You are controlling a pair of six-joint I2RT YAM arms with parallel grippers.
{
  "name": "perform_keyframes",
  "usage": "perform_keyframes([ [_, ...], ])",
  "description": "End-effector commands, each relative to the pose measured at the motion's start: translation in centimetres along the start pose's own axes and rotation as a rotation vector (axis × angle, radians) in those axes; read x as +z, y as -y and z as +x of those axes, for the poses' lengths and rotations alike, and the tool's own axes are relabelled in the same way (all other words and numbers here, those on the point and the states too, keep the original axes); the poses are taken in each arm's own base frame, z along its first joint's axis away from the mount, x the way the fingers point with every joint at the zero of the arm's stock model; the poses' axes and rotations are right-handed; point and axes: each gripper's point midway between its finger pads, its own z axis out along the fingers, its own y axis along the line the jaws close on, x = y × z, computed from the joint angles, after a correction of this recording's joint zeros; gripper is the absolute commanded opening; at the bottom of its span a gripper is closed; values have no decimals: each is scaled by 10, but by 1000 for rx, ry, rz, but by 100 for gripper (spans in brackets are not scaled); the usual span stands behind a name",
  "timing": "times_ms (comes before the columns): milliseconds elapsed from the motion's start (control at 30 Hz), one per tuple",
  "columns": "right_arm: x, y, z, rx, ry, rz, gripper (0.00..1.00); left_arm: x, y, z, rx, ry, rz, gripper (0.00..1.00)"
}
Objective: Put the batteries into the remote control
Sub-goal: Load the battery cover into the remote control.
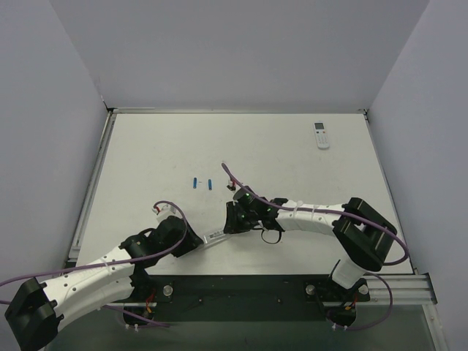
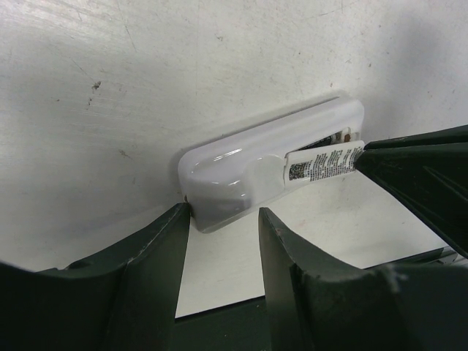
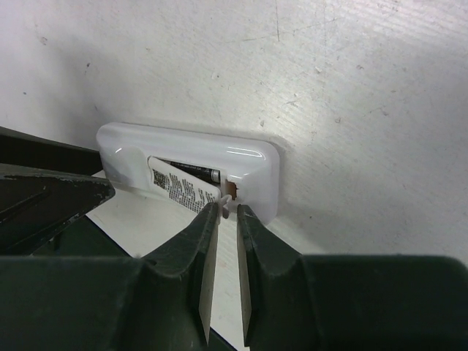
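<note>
Near the worktop's point(image 1: 146, 146) front edge, the labelled battery cover point(image 3: 179, 189) is pinched at the remote control point(image 3: 248, 164)
The remote control is held back-up at one end by the left end effector point(image 2: 223, 212), closed partway around it; the right end effector point(image 3: 228, 208) is narrowed onto the cover's edge. The cover is best drawn off gently with the body kept steady; the batteries point(image 1: 195, 182) are seen farther back, close together

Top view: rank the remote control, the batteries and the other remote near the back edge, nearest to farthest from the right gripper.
From the right gripper:
1. remote control: at its fingertips, just to the left.
2. batteries: mid-table, farther back and slightly left, the pair side by side.
3. other remote: far back, toward the right corner.
</note>
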Motion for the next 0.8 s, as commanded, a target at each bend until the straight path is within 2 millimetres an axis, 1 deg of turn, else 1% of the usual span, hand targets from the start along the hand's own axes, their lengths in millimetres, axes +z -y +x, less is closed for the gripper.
perform_keyframes([
  [0,0,-12,-12,-11,14,-36,11,-1,9,-3,-14,10,29,52],
  [233,5,-15,-8,-17,-12,-49,6,0,9,-2,-13,8,28,52],
  [333,6,-20,-7,-36,-23,-62,4,1,10,-2,-13,6,27,52],
  [400,7,-22,-4,-52,-37,-66,4,2,11,-2,-12,4,29,52],
  [433,7,-25,-6,-60,-35,-71,4,2,11,-2,-9,3,30,52],
  [633,7,-27,1,-115,-82,-57,3,5,9,-1,2,-2,14,52],
  [767,7,-29,2,-143,-105,-46,3,7,10,0,7,-4,13,52],
])
